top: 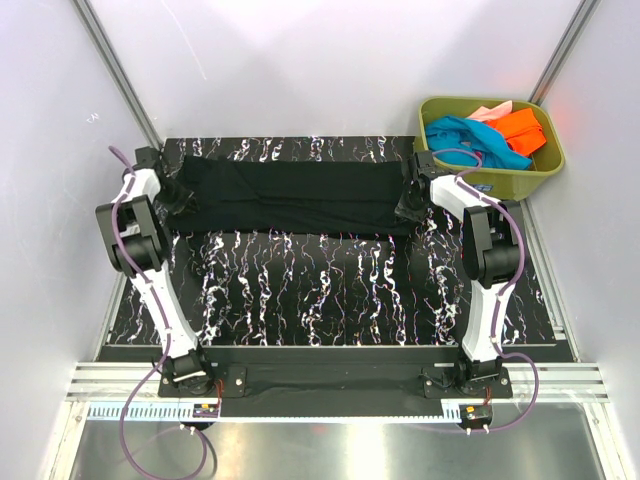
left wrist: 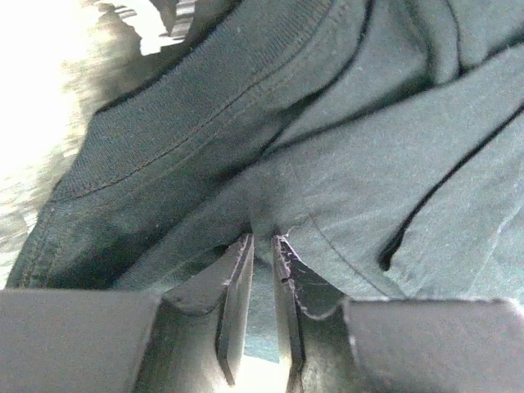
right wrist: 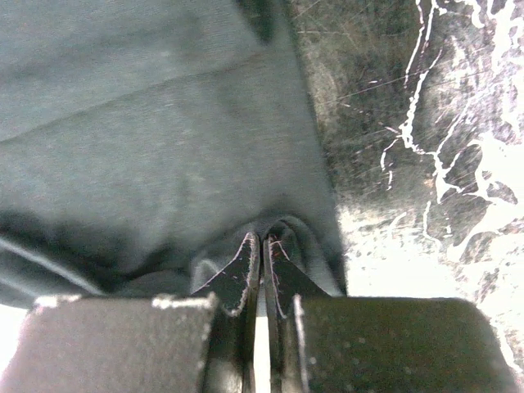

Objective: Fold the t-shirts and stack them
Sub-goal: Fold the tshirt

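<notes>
The black tee (top: 300, 197), spread toward 12 o'clock on the worktop (top: 330, 290), was gripped at 9 by the left claw (left wrist: 262, 246) and at 3 by the right claw (right wrist: 264, 241). A fold was judged in hand; both ends needed drawing evenly toward 6.

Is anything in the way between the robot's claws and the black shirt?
Nothing visible is. The left gripper and the right gripper each pinch one end of the black t-shirt directly.

My black, white-veined table (top: 300, 300) sits between plain white walls (top: 40, 200), with aluminium posts (top: 116, 70) at the far corners and a shiny metal sheet (top: 330, 450) along the near edge.
</notes>
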Controlling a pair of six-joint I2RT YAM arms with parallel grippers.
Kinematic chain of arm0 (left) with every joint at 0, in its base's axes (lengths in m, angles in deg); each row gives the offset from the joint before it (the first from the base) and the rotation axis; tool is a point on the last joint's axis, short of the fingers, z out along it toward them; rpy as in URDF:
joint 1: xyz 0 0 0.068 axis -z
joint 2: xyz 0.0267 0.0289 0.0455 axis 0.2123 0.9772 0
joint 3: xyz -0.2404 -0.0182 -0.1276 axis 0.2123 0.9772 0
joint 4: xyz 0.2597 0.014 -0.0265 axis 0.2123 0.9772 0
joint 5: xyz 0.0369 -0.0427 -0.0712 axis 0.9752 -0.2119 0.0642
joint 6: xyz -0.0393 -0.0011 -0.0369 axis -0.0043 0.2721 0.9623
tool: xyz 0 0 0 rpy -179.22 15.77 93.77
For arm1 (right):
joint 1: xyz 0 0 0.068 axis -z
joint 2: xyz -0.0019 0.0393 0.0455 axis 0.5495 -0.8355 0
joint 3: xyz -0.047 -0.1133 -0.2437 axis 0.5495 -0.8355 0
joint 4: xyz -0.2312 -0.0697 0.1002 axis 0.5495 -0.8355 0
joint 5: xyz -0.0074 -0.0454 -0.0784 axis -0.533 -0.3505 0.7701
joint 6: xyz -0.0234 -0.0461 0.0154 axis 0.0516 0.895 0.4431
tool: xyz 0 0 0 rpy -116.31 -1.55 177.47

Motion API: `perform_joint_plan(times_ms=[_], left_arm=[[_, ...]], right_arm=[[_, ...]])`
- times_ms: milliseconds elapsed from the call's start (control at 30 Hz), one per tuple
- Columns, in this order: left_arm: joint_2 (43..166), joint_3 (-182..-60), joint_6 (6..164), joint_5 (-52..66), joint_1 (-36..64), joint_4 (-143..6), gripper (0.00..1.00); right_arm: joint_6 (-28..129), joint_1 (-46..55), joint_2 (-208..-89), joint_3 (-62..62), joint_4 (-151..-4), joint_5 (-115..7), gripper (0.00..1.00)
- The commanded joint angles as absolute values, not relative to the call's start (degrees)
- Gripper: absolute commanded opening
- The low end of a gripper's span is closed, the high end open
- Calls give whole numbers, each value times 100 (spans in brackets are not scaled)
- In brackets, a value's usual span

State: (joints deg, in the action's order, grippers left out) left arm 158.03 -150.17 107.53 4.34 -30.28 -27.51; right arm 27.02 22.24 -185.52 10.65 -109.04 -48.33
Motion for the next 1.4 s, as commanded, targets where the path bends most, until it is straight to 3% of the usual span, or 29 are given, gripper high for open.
perform_joint_plan(times_ms=[0, 167, 433, 900, 1033, 1200, 1367], left_arm=[[15908, -14925, 10619, 1150, -3580, -1617, 23], [15181, -13769, 10268, 1369, -4125, -1616, 18], [14169, -12649, 9660, 1572, -4575, -1985, 20], [12788, -11717, 9863, 606, -4303, -2602, 43], [12481, -11673, 10029, 228, -4127, -2645, 54], [12164, -11401, 10284, -571, -3916, -3013, 64], [12550, -11426, 10381, -679, -3512, -3076, 63]], right_arm=[[2997, 2314, -18199, 963, -10564, -4548, 5], [3032, 2139, -17988, 700, -10555, -4583, 6], [3014, 1752, -17759, 461, -10511, -4583, 6], [3383, 1725, -18760, 2306, -11012, -4477, 5], [3410, 1725, -19173, 2833, -11152, -4530, 5], [3349, 1725, -19244, 2773, -11038, -4750, 5], [3252, 1725, -19236, 2633, -10898, -4847, 5]])
